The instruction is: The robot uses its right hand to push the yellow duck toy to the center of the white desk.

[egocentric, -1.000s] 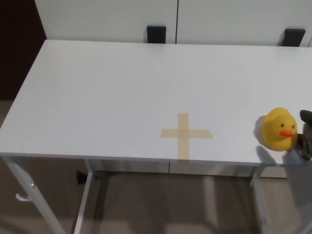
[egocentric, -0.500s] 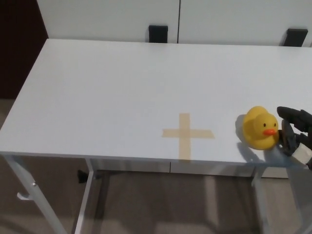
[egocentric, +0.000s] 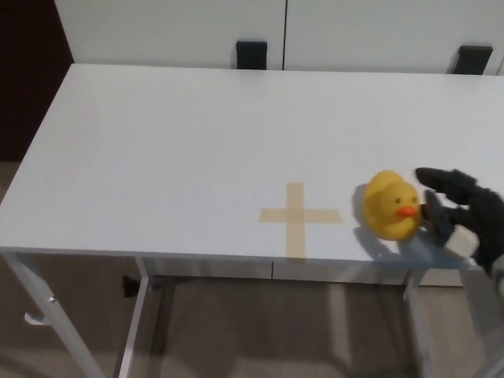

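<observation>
At the right edge of the head view we see our right hand (egocentric: 461, 214) reaching in low over the white desk (egocentric: 197, 134), its black fingers (egocentric: 442, 179) extended toward the left and held apart, gripping nothing; a lower finger sits just beside the beak side of the yellow duck toy (egocentric: 390, 205), and we cannot tell for certain whether it touches. Our left hand does not show. Just left of the fingertips stands the duck, upright on the desk, its orange beak turned toward the hand and slightly toward the front edge. Farther left of the fingers, beyond the duck, lies the tan tape cross (egocentric: 299, 216), its right arm ending near the duck's body but apart from it. Below the fingers the desk's front edge runs close, so the duck has only a narrow strip of surface on that side, while above and to the left of the fingers the white top stretches open and bare as far as the back edge, where two dark brackets (egocentric: 252, 55) stand against the white wall panels (egocentric: 173, 31). Compared with half a second ago, we find the hand farther into the picture and the duck shifted left with it, nearer the cross; a second ago only a sliver of the hand showed and the duck sat close to the right border.
</observation>
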